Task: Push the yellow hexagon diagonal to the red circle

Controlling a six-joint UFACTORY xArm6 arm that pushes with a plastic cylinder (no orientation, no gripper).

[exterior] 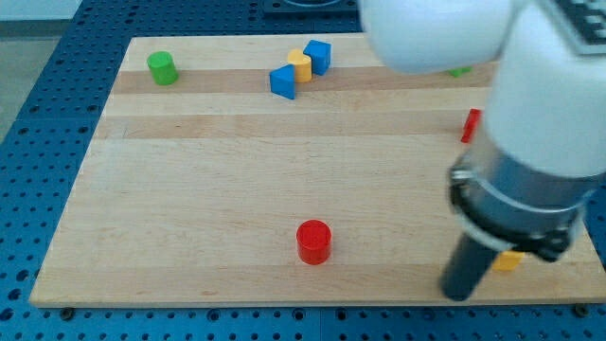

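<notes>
A yellow heart (pixel 300 64) stands near the view's top middle, wedged between two blue blocks, one at its lower left (pixel 282 81) and one at its upper right (pixel 318 56). The red circle (pixel 313 241) stands alone at the view's bottom middle. My tip (pixel 461 295) rests on the board at the bottom right, far to the right of the red circle and just left of the yellow hexagon. The yellow hexagon (pixel 508 260) peeks out just right of the rod; its shape is partly hidden.
A green cylinder (pixel 163 67) stands at the top left. A red block (pixel 471 124) at the right and a green block (pixel 459 71) at the top right are partly hidden by the arm. The wooden board's (pixel 189 208) bottom edge is close below the tip.
</notes>
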